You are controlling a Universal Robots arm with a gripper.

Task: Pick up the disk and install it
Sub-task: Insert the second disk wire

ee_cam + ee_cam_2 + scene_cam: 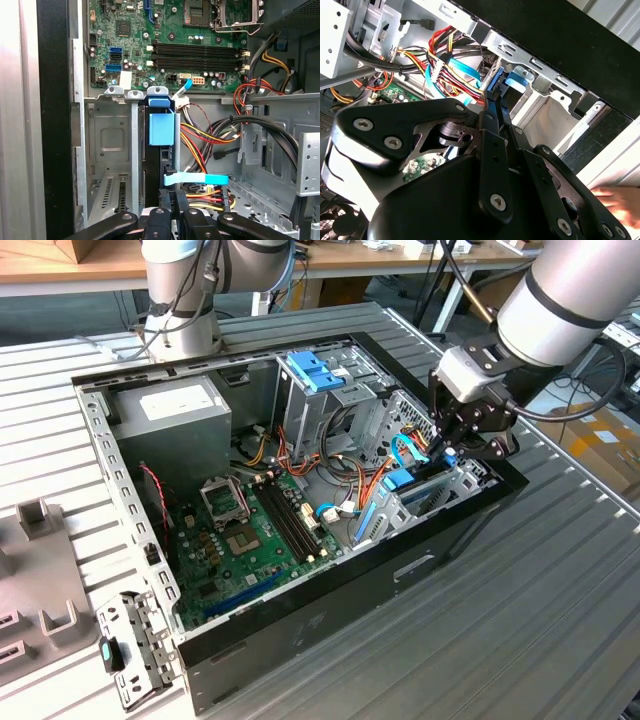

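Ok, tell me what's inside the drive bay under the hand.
A blue bracket sits in the bay, a dark slab against it; the hand covers the rest, so the disk can't be confirmed.

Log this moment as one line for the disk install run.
step: install | gripper: down at drive bay | disk: edge-on in bay slot, appears inserted | computer case: open
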